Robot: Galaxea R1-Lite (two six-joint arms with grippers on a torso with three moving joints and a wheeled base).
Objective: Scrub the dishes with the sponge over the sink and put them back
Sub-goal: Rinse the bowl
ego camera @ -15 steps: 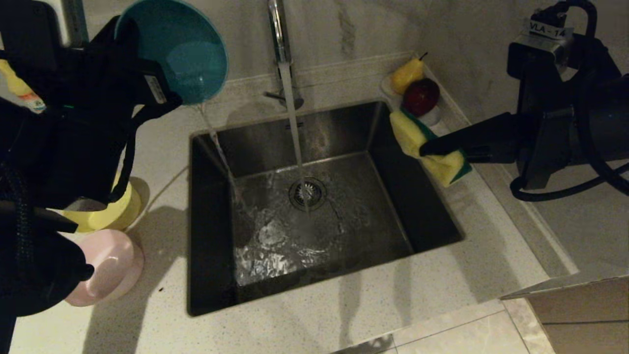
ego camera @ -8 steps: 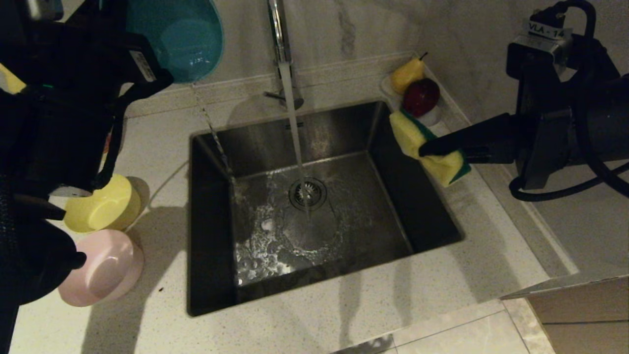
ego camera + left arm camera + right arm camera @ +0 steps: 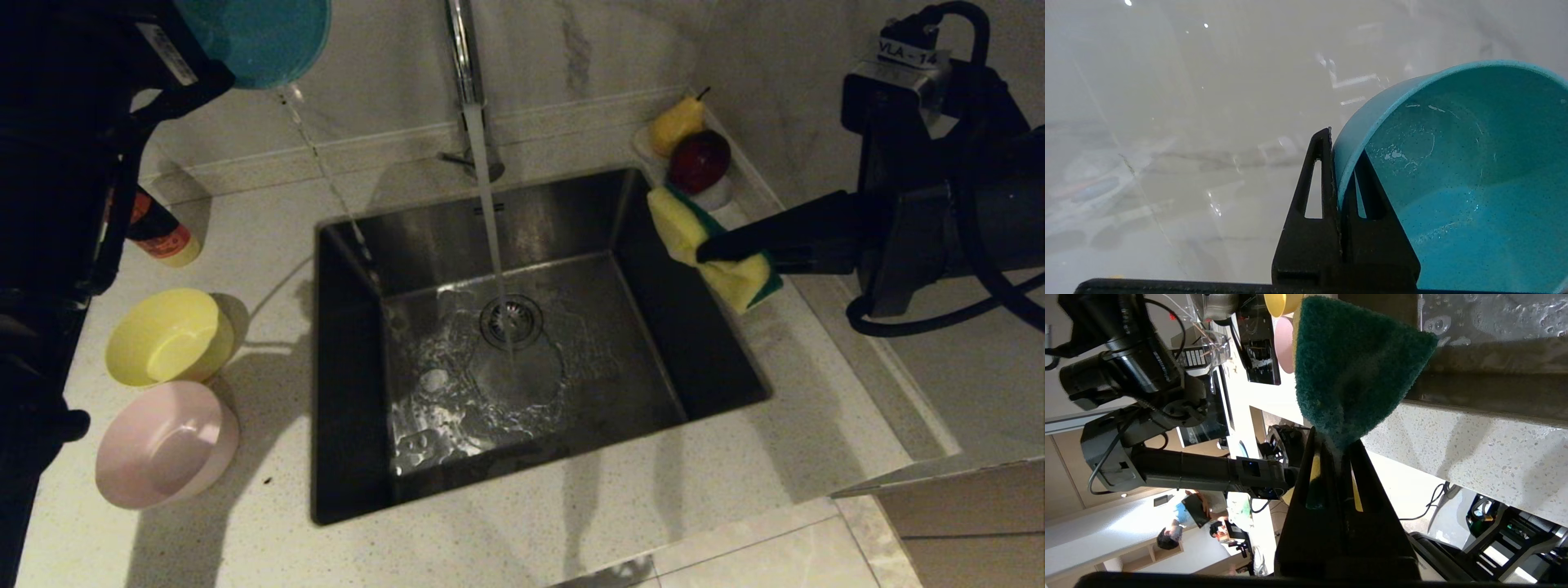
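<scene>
Head view: at upper left, the blue bowl point(image 3: 261, 37) is pinched by its rim in the left gripper point(image 3: 1345, 171), tilted and draining into the sink point(image 3: 539, 343). At right, the sponge point(image 3: 710, 245) is clamped by the right gripper point(image 3: 710, 249). Dripping should be finished before the bowl is set beside the 2 others.

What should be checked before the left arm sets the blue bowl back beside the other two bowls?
1. Left gripper shut on the blue bowl, rim pinched between the fingers: ok.
2. Bowl drained: not ok; a thin stream runs from it toward the sink.
3. Free counter by the yellow bowl and pink bowl: ok, bare counter shows around them.
4. Right gripper shut on the sponge, held at the sink's right edge, away from the left side: ok.
5. Tap off: not ok, water is running.
6. Bowl clean: cannot tell; whitish specks inside.
</scene>
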